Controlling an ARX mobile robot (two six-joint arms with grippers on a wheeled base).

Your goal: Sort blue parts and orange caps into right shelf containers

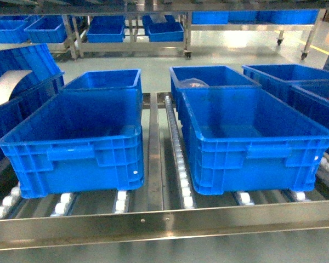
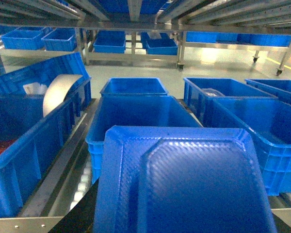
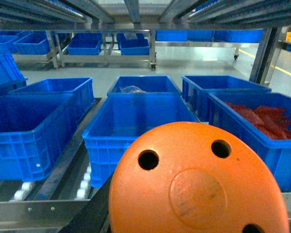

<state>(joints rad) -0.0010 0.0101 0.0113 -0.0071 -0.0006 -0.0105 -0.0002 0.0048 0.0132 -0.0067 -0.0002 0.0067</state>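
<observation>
I am looking from the head camera at a roller shelf (image 1: 153, 219) where two large blue crates are sitting side by side: one on the left (image 1: 77, 145) and one on the right (image 1: 252, 139). Both are showing bare blue floors. Smaller blue bins are standing behind them, and more blue bins are lining a rack in the background. Neither arm is showing in this view.

From the left wrist camera, a blue ridged part (image 2: 184, 184) is filling the lower frame, right up against the lens. It is hiding the left gripper, so I cannot tell how wide that gripper is standing, but it is most likely grasping the part.

From the right wrist camera, a large orange domed cap (image 3: 199, 179) with round holes is covering the lower frame in the same way. The right gripper is hidden behind it, so I cannot tell its opening either. Past the cap, on the right, a blue bin of red pieces (image 3: 262, 116) is sitting just beside the right crate.
</observation>
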